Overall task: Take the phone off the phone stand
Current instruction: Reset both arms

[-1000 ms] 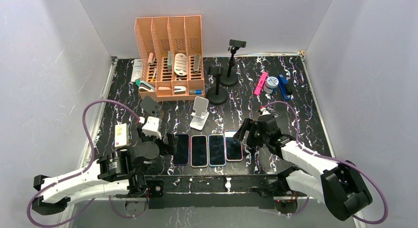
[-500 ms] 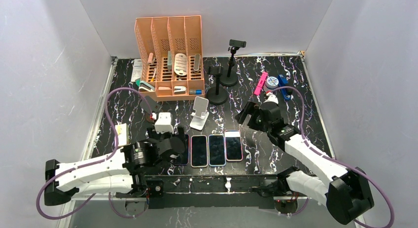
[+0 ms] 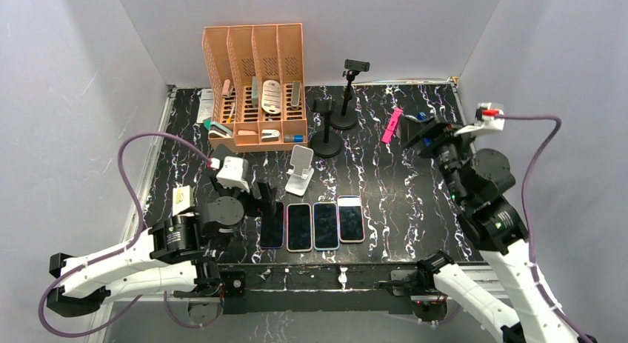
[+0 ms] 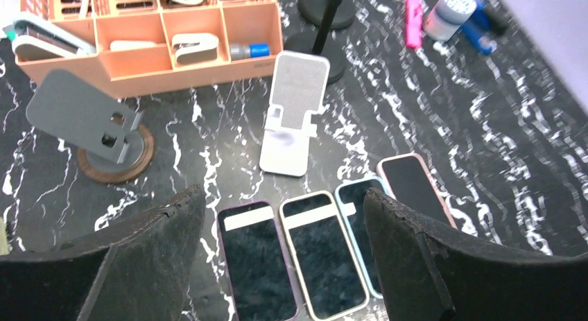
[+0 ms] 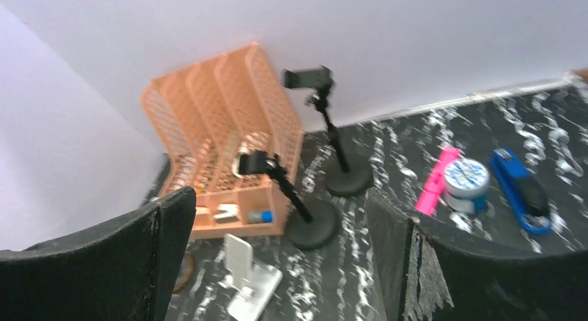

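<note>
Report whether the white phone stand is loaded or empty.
Empty: white phone stand shows a bare cradle; four phones lie flat on the table.

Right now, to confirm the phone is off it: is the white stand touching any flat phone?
Apart: the left wrist view shows bare table between the white stand and the four phones.

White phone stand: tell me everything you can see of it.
The white phone stand looks like plastic: a flat base, a short neck and a dotted back plate tilted rearward. It holds no phone. It stands on the black marbled table, behind the row of four phones, before the orange organizer. Only the table touches it.
</note>
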### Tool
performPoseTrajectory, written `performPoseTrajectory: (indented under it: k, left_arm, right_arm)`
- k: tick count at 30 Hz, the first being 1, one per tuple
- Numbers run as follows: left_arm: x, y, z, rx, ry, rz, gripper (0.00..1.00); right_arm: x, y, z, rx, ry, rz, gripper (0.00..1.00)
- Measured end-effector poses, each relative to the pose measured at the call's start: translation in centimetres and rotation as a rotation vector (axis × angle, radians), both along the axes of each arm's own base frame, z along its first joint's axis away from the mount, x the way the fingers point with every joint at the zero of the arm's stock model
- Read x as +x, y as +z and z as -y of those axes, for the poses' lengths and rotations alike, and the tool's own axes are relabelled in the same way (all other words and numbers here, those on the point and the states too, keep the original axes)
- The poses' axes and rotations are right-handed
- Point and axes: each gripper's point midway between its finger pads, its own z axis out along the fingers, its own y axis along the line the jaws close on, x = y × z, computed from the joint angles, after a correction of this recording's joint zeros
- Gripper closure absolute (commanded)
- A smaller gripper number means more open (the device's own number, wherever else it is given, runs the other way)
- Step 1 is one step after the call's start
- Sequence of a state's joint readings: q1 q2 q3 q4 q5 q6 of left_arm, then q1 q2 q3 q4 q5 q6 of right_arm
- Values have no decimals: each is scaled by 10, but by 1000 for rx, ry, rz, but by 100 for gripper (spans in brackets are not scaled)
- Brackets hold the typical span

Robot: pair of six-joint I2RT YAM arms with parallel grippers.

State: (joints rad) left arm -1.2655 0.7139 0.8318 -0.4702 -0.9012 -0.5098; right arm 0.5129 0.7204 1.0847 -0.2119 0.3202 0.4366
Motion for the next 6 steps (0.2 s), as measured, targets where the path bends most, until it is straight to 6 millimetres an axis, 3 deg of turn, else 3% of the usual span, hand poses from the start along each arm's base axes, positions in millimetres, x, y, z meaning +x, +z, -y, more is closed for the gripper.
performPoseTrajectory:
  k: [2,6]
  left_arm:
    - [1,13,0,-46,-7,31,19]
    - [2,22,6,-81,-20,50,19]
  right_arm:
    - [-8,-15,16,-39,-52,1,1]
    - [-20,-66,31,-120,-82,-35,1]
